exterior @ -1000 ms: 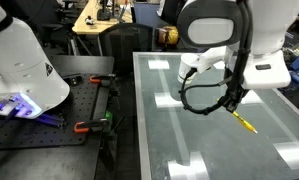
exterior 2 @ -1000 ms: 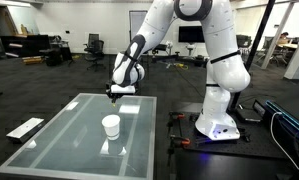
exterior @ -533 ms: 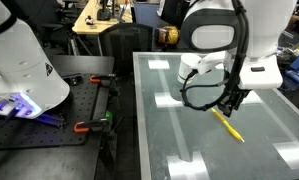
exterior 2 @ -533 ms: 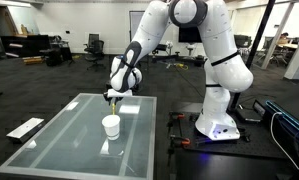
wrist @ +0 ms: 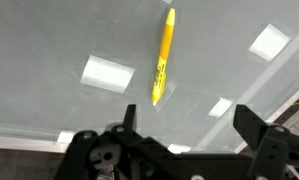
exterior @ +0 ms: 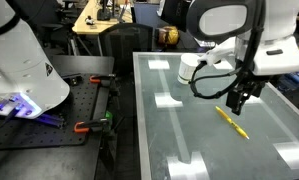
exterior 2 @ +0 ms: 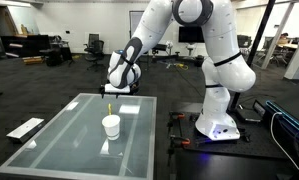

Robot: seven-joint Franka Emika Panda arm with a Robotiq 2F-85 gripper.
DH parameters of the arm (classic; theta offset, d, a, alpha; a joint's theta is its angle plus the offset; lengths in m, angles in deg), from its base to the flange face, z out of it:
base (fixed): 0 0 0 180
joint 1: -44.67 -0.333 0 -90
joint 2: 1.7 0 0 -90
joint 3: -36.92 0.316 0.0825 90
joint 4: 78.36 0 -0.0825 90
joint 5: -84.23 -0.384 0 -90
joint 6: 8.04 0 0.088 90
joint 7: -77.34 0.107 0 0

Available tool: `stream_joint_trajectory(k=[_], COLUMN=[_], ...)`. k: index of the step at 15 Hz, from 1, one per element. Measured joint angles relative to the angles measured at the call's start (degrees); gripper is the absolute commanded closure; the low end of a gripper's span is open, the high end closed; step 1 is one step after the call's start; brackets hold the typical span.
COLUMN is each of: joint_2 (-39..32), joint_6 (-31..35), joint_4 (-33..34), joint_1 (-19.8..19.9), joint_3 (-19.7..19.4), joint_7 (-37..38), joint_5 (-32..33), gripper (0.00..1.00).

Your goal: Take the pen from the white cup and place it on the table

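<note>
Yellow pen (exterior: 230,122) — on table (exterior: 174,135), white cup (exterior 2: 111,126) nearby

Was a big open lab, dark floor (exterior 2: 29,95), office chairs (exterior 2: 94,45) way back, wooden desk (exterior: 94,15) behind.

In an exterior view we sit close beside the robot base (exterior: 24,70), looking along the table (exterior: 189,140). In an exterior view we stand close by, facing the arm (exterior 2: 214,60) over that table. Both share its glass top. Our wrist view stares down at a tilt, very near it.
</note>
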Motion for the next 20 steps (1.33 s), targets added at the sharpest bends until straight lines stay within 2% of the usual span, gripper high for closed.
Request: stream_joint_trajectory(k=[5, 8, 12, 15, 20], joint_2=[6.3, 11.3, 18.0, 23.1, 25.4], joint_6=[-0.4, -3.0, -9.1, -12.6, -13.3], joint_4=[-1.6, -3.3, -5.4, -6.7, -7.9], joint_1=[-5.4, -8.8, -12.9, -13.6, -13.6], joint_3=[-4.1, -6.5, -10.7, -11.6, -11.8], joint_7=[0.0, 0.0, 3.2, 6.1, 6.4], joint_5=[0.2, 1.4, 8.1, 13.4, 14.1], gripper=[0.0, 0.0, 0.0, 0.0, 0.0])
